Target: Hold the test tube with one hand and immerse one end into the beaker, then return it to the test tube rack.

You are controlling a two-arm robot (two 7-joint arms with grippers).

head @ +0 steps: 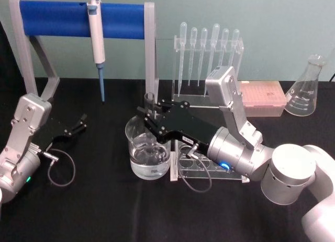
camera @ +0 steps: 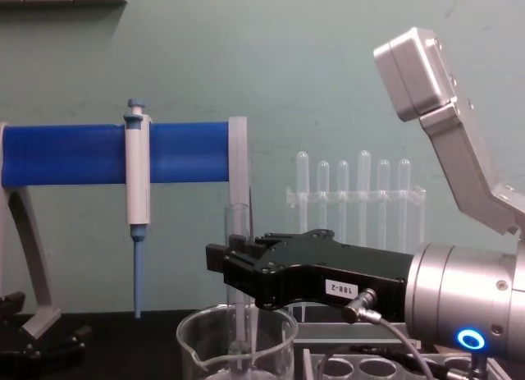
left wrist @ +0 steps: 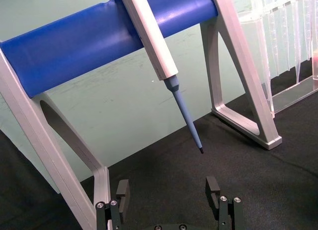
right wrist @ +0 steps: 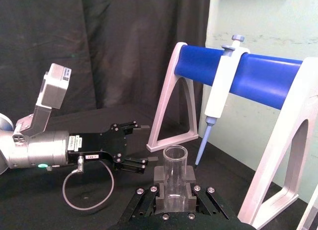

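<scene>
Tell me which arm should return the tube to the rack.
Right. The black right gripper clamps the clear glass test tube in the wide glass beaker, beside the clear holed rack; the left gripper rests open, far to the left.

Black table (head: 104, 210): beaker (head: 148, 161), tube rack (head: 184, 172), flask (head: 306, 90), pipette stand (head: 52, 17) (blue bar).

Bright even light, soft shadows

My right gripper (head: 149, 119) clamps the test tube (head: 149, 98), a clear glass tube standing upright with its open rim up. Its lower end sits inside the beaker (head: 137, 163), a wide, clear, spouted vessel holding clear liquid, mid-table.
</scene>
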